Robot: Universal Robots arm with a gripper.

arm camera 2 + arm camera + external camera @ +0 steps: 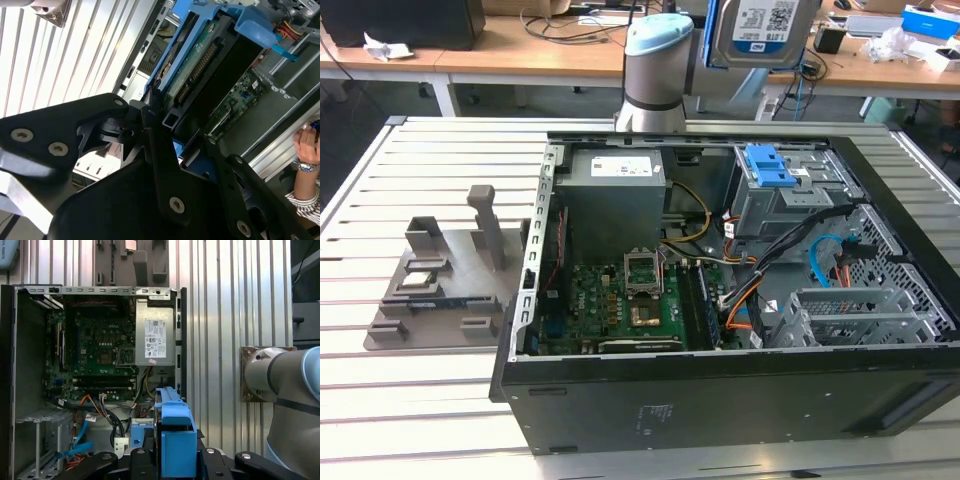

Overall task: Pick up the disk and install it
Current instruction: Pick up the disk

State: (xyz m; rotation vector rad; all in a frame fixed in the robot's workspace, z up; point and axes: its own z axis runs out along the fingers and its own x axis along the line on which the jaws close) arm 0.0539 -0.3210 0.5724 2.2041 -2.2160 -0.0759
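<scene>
The disk [763,28] is gripped firmly in the tool [175,465], high at 1 o'clock in the exterior view, above the open case [700,395]. Its rails are best squared to the drive bay [765,205], with the cables [798,238] avoided.

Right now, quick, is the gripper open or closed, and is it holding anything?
Gripper: closed on the disk, holding it above the open computer case.

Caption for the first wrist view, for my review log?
Gripper, jaws shut on the blue-framed disk, holds it edge-on before the open computer case on the slatted table.
</scene>
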